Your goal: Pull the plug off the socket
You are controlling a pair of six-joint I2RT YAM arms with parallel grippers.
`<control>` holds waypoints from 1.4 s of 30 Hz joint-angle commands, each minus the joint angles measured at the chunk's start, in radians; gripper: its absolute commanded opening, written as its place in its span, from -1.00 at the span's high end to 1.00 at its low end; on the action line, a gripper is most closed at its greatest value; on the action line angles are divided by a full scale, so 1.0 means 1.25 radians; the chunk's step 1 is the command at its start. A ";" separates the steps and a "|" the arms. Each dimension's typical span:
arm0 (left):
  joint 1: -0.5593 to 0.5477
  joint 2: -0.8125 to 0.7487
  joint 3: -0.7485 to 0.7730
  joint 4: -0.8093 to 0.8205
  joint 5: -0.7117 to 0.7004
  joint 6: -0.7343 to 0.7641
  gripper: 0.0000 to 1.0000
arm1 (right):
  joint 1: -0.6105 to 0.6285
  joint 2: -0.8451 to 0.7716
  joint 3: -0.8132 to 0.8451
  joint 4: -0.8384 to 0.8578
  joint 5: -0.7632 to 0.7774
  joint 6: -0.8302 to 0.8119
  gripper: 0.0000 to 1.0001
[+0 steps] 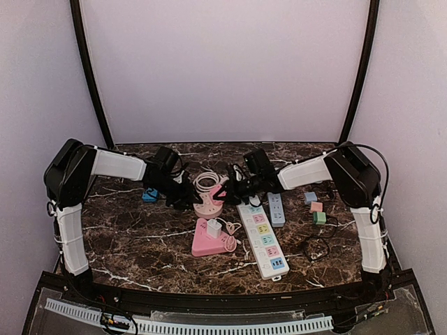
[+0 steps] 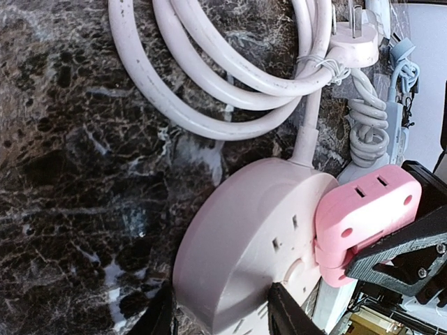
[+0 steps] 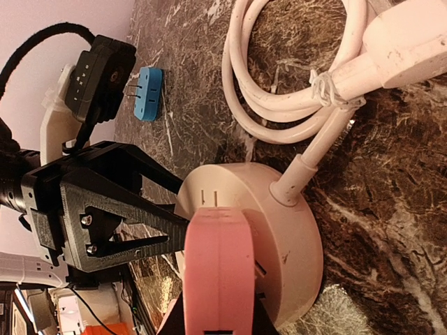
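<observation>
Round socket (image 2: 251, 258), pale pink, is sitting on the dark marble table (image 2: 77, 174), filling the lower middle. Left gripper (image 2: 222, 317) is straddling it at the bottom edge, its dark fingers (image 2: 159, 317) pressing on either side of the body. Pink plug (image 2: 367, 209) is sitting against the socket's right rim, slots facing up, prongs not showing. Right gripper (image 2: 394, 252), black, is clamping that plug from the lower right. White cable (image 2: 209, 63) is lying looped above the socket, running into its rim. White plug (image 2: 355, 38) is lying at top right, prongs up. Grey cord (image 2: 369, 132) is lying coiled beside it.
</observation>
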 commanded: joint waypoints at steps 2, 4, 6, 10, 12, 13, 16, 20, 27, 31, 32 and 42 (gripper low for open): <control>-0.017 0.046 -0.010 -0.070 -0.064 0.010 0.15 | -0.008 -0.018 -0.038 0.177 -0.108 0.092 0.85; -0.018 0.048 -0.011 -0.076 -0.072 0.012 0.15 | -0.012 -0.014 -0.048 0.229 -0.132 0.121 0.86; -0.019 0.051 -0.011 -0.082 -0.080 0.011 0.15 | -0.015 -0.006 -0.061 0.290 -0.156 0.157 0.86; -0.019 0.056 -0.010 -0.091 -0.090 0.011 0.15 | -0.018 0.005 -0.072 0.366 -0.180 0.201 0.88; -0.019 0.058 -0.011 -0.093 -0.094 0.012 0.15 | -0.018 0.007 -0.078 0.391 -0.185 0.213 0.88; -0.020 0.058 -0.011 -0.095 -0.097 0.011 0.15 | -0.018 0.007 -0.080 0.402 -0.188 0.217 0.88; -0.021 0.061 -0.010 -0.098 -0.103 0.011 0.15 | -0.021 0.007 -0.086 0.421 -0.191 0.228 0.88; -0.021 0.063 -0.007 -0.104 -0.110 0.013 0.15 | -0.023 0.005 -0.090 0.444 -0.196 0.238 0.88; -0.022 0.060 -0.003 -0.106 -0.104 0.013 0.15 | -0.026 -0.026 -0.079 0.357 -0.167 0.177 0.88; -0.022 0.043 0.020 -0.117 -0.098 0.023 0.16 | -0.034 -0.067 -0.054 0.191 -0.119 0.075 0.88; -0.022 0.039 0.034 -0.123 -0.096 0.028 0.15 | -0.035 -0.078 -0.041 0.140 -0.098 0.038 0.88; -0.022 -0.044 0.110 -0.158 -0.088 0.048 0.13 | -0.039 -0.153 0.103 -0.308 0.258 -0.259 0.88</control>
